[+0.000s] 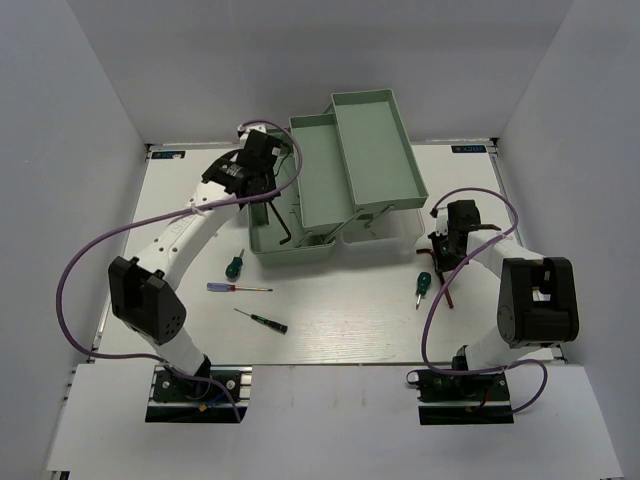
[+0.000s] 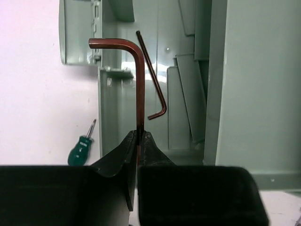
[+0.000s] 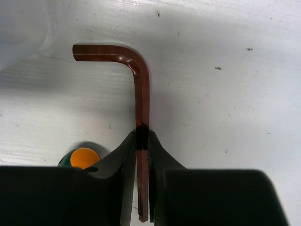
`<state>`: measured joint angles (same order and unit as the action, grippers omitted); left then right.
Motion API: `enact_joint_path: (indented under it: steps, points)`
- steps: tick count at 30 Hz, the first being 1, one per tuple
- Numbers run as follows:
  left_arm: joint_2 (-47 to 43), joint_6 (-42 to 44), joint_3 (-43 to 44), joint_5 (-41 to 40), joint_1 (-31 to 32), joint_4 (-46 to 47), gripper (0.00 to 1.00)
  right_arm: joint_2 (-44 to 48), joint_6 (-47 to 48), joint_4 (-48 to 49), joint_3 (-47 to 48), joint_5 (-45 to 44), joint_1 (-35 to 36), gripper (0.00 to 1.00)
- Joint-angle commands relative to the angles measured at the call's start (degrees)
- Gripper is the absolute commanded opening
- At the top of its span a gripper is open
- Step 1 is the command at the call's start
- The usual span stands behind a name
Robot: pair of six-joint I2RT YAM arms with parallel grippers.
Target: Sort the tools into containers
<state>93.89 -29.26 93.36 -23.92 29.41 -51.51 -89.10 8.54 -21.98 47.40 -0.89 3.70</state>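
The pale green toolbox [image 1: 375, 140] stands open at the table's far middle, tiers folded out. My left gripper [image 1: 262, 180] is over its left end. In the left wrist view it [image 2: 140, 134] is shut on a reddish-brown hex key [image 2: 139, 84], held above the box's bottom compartment [image 2: 254, 94], where a thin dark hex key [image 2: 153, 75] lies. My right gripper [image 1: 445, 250] is low over the table, right of the box. It [image 3: 142, 134] is shut on another reddish-brown hex key [image 3: 142, 94], which also shows from above [image 1: 447, 290].
A green-handled screwdriver [image 1: 423, 283] lies just left of my right gripper, its orange end cap [image 3: 82, 157] showing. Another green screwdriver [image 1: 235, 265], also in the left wrist view [image 2: 81, 148], a blue-purple one [image 1: 238, 288] and a dark one [image 1: 262, 320] lie left of centre.
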Motion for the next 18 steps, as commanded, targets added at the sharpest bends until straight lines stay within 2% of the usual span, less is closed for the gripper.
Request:
enact_joint_path:
  steps: [1, 7, 8, 9, 11, 12, 15, 18]
  points:
    - [1.47, 2.98, 1.91, 4.14, -1.46, 3.16, 0.00, -1.78, -0.45, -2.63, -2.57, -1.66, -0.63, 0.10]
    - [9.20, 4.91, 5.16, 9.41, -3.56, 4.92, 0.00, -2.04, -0.01, -3.25, -2.49, -1.84, -0.72, 0.10]
    - [10.08, 4.91, 5.69, 9.94, -3.57, 4.92, 0.04, -2.04, -0.01, -3.42, -2.40, -1.75, -0.80, 0.10]
    - [10.96, 5.43, 6.73, 9.95, -3.57, 4.92, 0.24, -2.13, 0.08, -3.34, -2.40, -1.66, -0.72, 0.10]
    - [13.07, 5.44, 7.62, 10.56, -3.57, 4.31, 0.44, -2.04, -0.01, -3.42, -2.40, -1.66, -0.72, 0.10]
    - [13.08, 5.44, 8.15, 10.56, -3.57, 4.31, 0.63, -1.96, -0.10, -3.42, -2.40, -1.75, -0.72, 0.10]
    - [13.69, 5.44, 8.67, 10.56, -4.10, 3.78, 0.78, -2.04, -0.27, -3.60, -2.31, -1.93, -0.80, 0.10]
    - [12.12, 5.44, 9.21, 10.04, -4.62, 3.25, 0.98, -2.22, -0.53, -3.95, -2.31, -2.01, -0.98, 0.09]
